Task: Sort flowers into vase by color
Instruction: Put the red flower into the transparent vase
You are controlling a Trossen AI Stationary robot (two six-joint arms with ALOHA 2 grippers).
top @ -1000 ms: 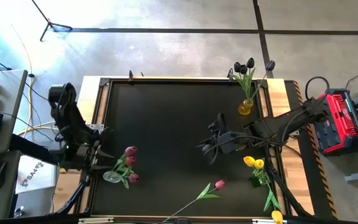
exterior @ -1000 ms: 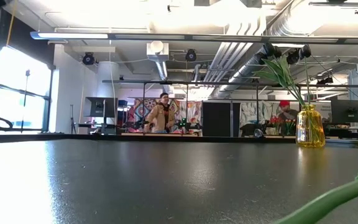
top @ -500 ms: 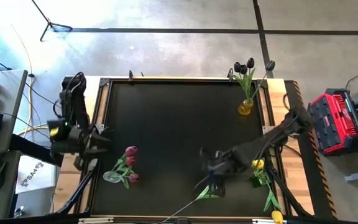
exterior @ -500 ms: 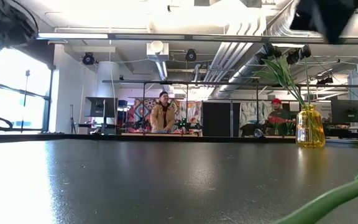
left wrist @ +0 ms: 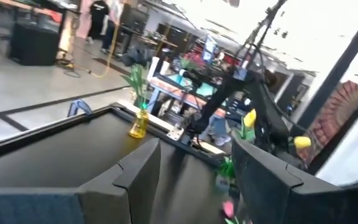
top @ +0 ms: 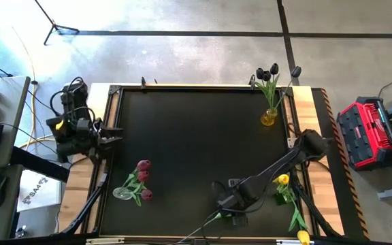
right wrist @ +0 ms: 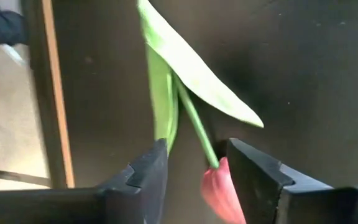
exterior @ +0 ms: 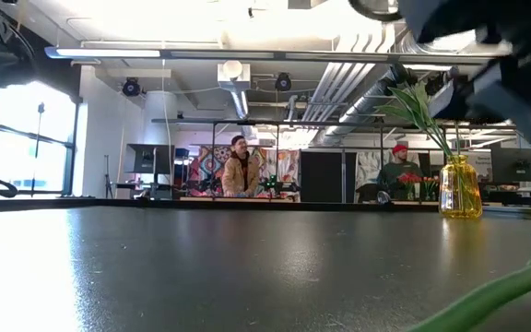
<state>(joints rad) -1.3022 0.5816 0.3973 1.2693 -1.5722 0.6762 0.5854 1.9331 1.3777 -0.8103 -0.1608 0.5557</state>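
You're mid-pick on the loose pink tulip (right wrist: 219, 186) lying near the table's (top: 189, 129) front edge. Your right gripper (right wrist: 194, 165) hangs over it, fingers spread either side of the stem just behind the head. Next you'd drop and close. Left gripper (top: 107, 136) waits, spread wide, at the left edge.

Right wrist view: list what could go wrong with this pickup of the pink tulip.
1. The right gripper, open, straddles the pink tulip where head meets stem; closing there may crush the head rather than clamp the stem.
2. The leaves lie beside the stem and could be pinched along with it, tilting the flower.
3. The fingers sit low over the black mat and might scrape it.
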